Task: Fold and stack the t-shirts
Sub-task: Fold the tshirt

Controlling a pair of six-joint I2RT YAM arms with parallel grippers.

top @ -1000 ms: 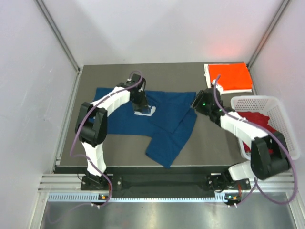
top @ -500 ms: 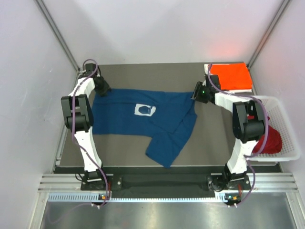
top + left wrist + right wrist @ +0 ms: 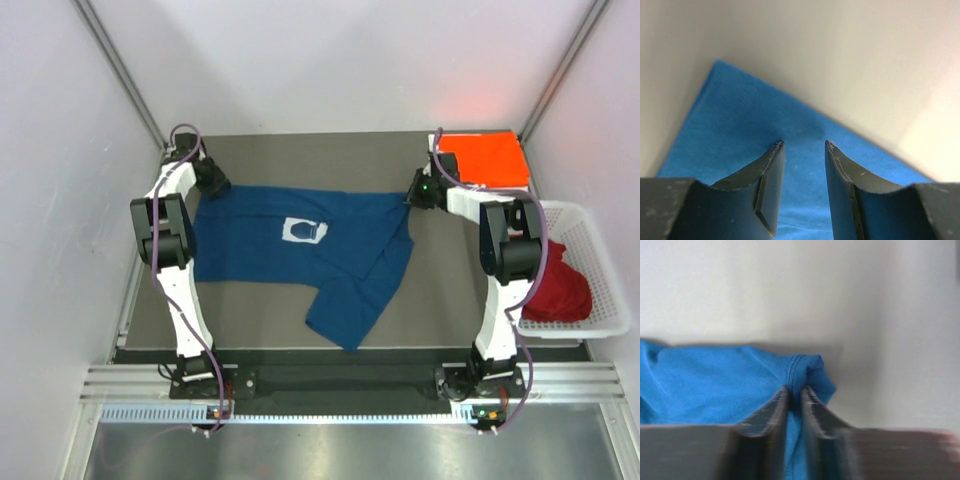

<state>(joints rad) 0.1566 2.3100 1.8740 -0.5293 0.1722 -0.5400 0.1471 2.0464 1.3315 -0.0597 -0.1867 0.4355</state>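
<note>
Caught from above: navy blue t-shirt (image 3: 270,250) laid print-up across dark tabletop (image 3: 300,155), w/ white chest print (image 3: 305,231) near its middle. Showed the shirt's left half flat and its right side rumpled, one fold doubled over and a flap trailing toward the near edge.

Pictured left gripper (image 3: 214,185) at the shirt's far-left corner and right gripper (image 3: 413,195) at its far-right corner, w/ both arms stretched toward the far side of the table.

Found, on left wrist cam, the two fingers (image 3: 767,172) parted w/ a clear gap. Saw blue cloth lying flat under and between them, nothing pinched, its corner pointing away onto bare surface.

Found, on right wrist cam (pic somewhat blurred), the fingers (image 3: 765,415) pressed nearly together on a bunched bit of stitched hem, i.e. clamped on the navy blue t-shirt at its edge.

Spotted orange-red t-shirt (image 3: 487,160) folded into a tidy rectangle at the table's far-right corner, just beyond the right gripper and apart from the navy one.

Spotted dark red t-shirt (image 3: 558,290) heaped loose inside white basket (image 3: 530,208) at the right edge, partly hidden by the right arm.
</note>
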